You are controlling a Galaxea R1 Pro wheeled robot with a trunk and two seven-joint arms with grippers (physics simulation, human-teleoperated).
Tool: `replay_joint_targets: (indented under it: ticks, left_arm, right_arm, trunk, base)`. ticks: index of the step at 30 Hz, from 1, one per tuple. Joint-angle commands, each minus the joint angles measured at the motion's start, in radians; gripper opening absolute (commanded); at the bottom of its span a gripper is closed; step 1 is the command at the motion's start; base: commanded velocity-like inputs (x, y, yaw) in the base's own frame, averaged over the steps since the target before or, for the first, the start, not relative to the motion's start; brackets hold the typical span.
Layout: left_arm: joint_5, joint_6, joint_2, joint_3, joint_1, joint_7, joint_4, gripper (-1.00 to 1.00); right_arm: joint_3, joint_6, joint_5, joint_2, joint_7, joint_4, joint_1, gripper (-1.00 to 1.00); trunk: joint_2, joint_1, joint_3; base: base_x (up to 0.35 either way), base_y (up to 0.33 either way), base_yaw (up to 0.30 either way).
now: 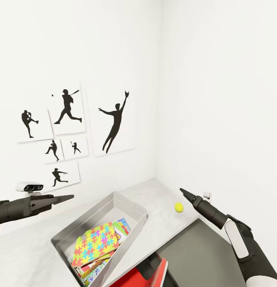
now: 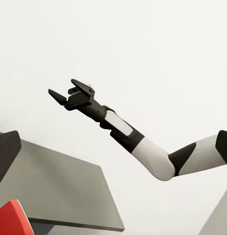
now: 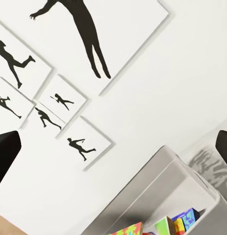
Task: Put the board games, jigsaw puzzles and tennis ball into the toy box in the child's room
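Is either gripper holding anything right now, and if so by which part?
Nothing is held: right gripper has open, empty jaws; left gripper carries nothing.

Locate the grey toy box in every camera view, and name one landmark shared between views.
Head view: toy box lower centre, on the table, toys inside.
Right wrist view: toy box corner, beneath the wall prints.
Left wrist view: faces the right claw against white wall.
Shared landmark: leaping-figure print.
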Motion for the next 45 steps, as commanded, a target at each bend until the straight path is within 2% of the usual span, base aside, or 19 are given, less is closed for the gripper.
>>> replay_joint_targets:
  ticks: [1, 45]
  left_arm:
    - [0.000, 0.011, 0.000, 0.000, 0.000, -0.004, 0.000, 1.00]
    - [0.000, 0.010, 0.000, 0.002, 0.000, -0.004, 0.000, 1.00]
  right_arm:
    - [-0.001, 0.007, -0.005, 0.000, 0.001, 0.000, 0.000, 1.00]
    - [-0.002, 0.007, -0.004, -0.002, 0.003, 0.003, 0.000, 1.00]
  trunk:
    - [-0.001, 0.000, 0.000]
    - [-0.001, 0.000, 0.000]
  base:
    - [0.034, 0.000, 0.000]
    - [0.017, 0.000, 0.000]
